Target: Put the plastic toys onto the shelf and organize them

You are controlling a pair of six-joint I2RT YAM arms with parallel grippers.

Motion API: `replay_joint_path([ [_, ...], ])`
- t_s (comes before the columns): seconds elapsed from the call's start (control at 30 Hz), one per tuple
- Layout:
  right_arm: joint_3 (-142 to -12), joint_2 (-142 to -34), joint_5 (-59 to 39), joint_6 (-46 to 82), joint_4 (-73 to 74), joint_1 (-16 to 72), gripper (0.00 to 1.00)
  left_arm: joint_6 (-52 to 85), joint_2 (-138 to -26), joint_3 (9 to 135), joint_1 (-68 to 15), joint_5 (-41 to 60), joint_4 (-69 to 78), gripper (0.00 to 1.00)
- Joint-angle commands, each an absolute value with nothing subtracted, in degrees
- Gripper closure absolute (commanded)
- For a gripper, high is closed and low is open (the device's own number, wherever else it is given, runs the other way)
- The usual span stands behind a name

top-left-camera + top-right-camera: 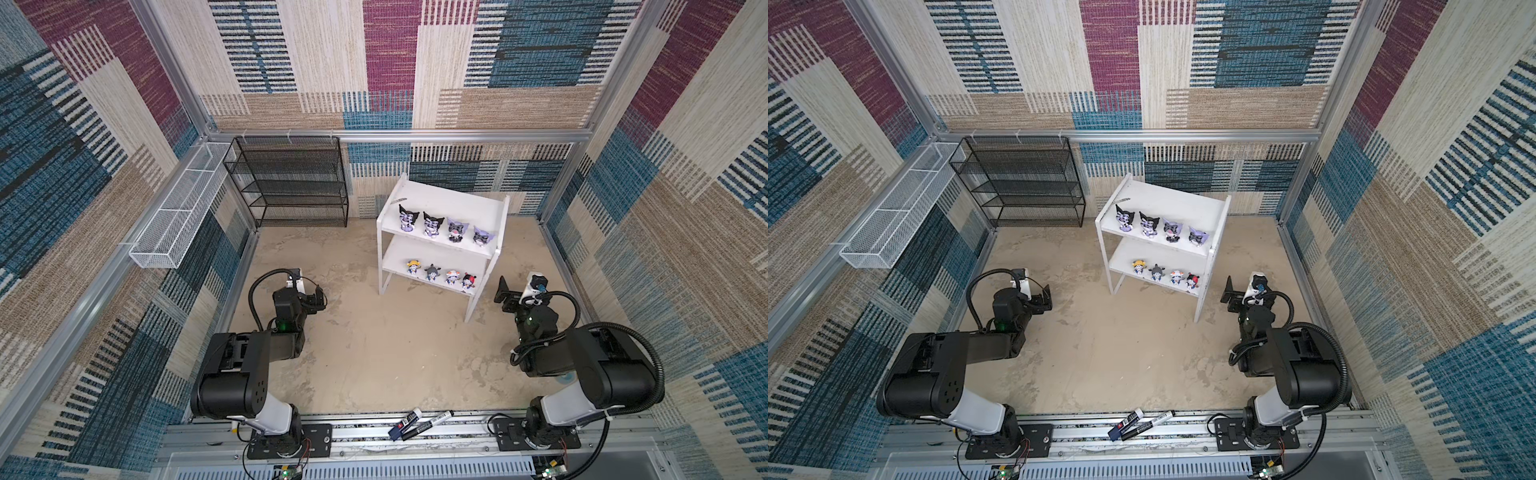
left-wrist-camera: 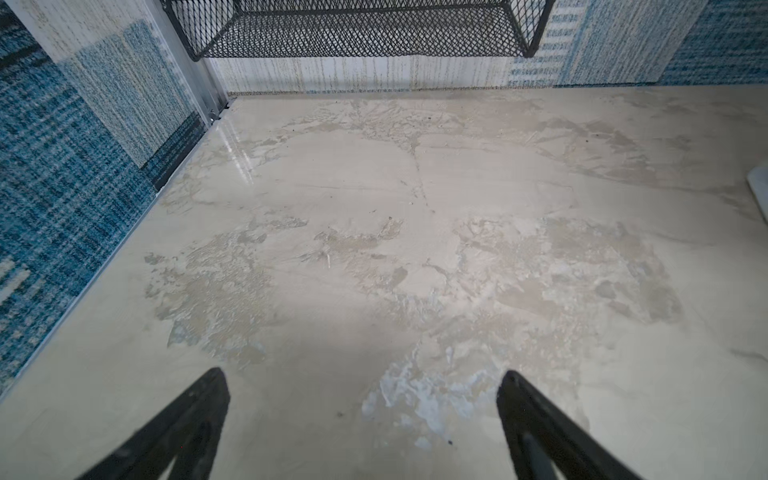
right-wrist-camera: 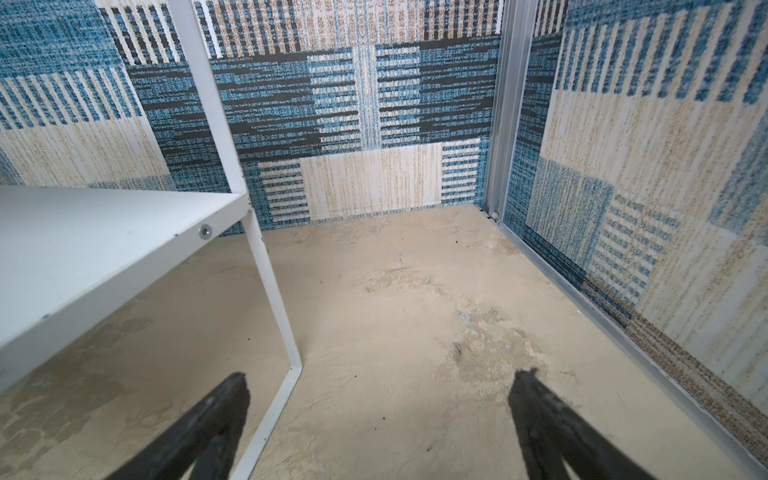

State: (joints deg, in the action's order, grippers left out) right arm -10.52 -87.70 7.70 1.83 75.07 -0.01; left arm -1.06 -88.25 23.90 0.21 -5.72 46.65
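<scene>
Left wrist view: left gripper fingers apart over floor; right gripper likewise spread, empty. Eight toys line the shelf, one o'clock of floor centre.

You have open table across the middle. At 1 o'clock the white shelf blocks the way, with figurines lining the front edge of both tiers. The black wire-mesh rack sits at 11 o'clock against the back wall, and marker pens lie at 6.

Top views high overhead, same scene; wrist views low over floor; right shares shelf.
</scene>
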Motion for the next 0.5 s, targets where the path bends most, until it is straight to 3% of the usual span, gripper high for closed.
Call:
replay_joint_path([
  [0.0,-11.11,-87.74,6.12,0.73,75.09,0.07,0.00,0.18,-88.22,24.25,0.26,-6.15,47.20,0.01],
  [0.47,-11.11,-87.80,6.06,0.73,75.04,0.01,0.00,0.18,-88.24,24.19,0.26,-6.07,47.20,0.01],
])
